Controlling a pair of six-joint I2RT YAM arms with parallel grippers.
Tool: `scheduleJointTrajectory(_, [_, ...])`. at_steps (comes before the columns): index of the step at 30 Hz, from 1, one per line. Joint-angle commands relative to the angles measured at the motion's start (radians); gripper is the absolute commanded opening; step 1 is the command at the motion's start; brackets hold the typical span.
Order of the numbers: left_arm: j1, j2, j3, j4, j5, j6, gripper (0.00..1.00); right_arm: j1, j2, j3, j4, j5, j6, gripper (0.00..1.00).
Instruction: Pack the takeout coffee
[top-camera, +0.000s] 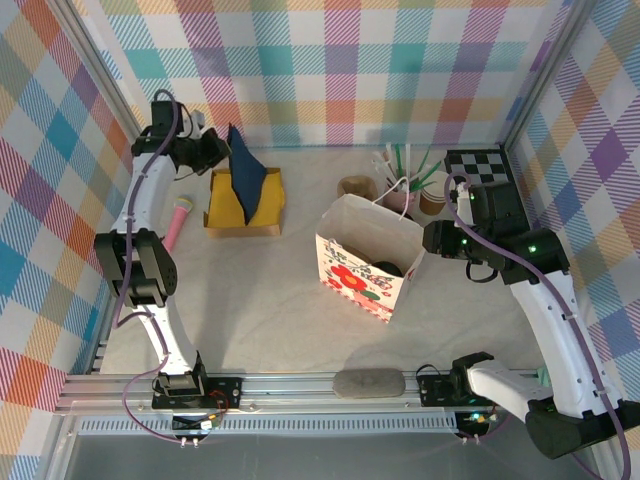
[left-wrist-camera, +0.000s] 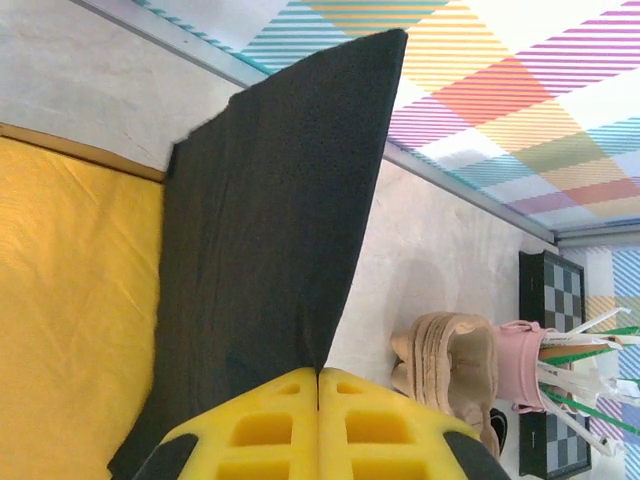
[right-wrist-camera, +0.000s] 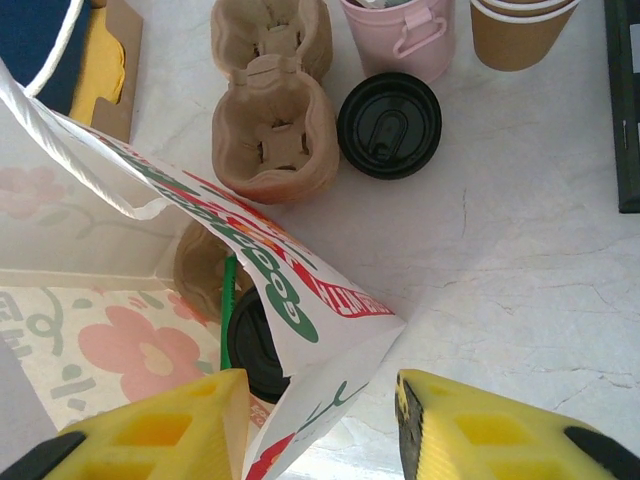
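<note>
Plaid walls ring the pale surface (top-camera: 270, 320). Your coffee cup (right-wrist-camera: 200, 275) lies inside the paper bag (top-camera: 360, 280), centre frame: packing looks nearly done. Right hand (right-wrist-camera: 320, 400) stands open astride its corner; left hand (left-wrist-camera: 318, 385) pinches dark cloth (left-wrist-camera: 270, 220).

Just ahead of the right gripper (right-wrist-camera: 320, 380), takeout coffee cup (right-wrist-camera: 252, 350) half hidden by the paper bag (right-wrist-camera: 330, 320) wall, navy cloth (left-wrist-camera: 270, 230) with its near end hidden behind the left gripper (left-wrist-camera: 320, 372)
</note>
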Motion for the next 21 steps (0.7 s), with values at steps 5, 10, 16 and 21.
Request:
scheduleJointTrajectory(5, [0.026, -0.016, 0.226, -0.130, -0.010, 0.047, 0.00, -0.004, -0.011, -0.019, 0.043, -0.038, 0.013, 0.43])
scheduleJointTrajectory(10, [0.011, 0.003, 0.230, -0.158, -0.029, 0.064, 0.00, -0.003, -0.011, -0.031, 0.049, -0.044, 0.012, 0.44])
scheduleJointTrajectory(16, [-0.076, 0.099, 0.206, -0.262, -0.165, 0.170, 0.00, -0.005, -0.019, -0.047, 0.055, -0.045, 0.011, 0.44])
scheduleJointTrajectory(21, [-0.164, 0.203, 0.218, -0.303, -0.237, 0.220, 0.00, -0.004, -0.022, -0.052, 0.049, -0.040, 0.008, 0.44])
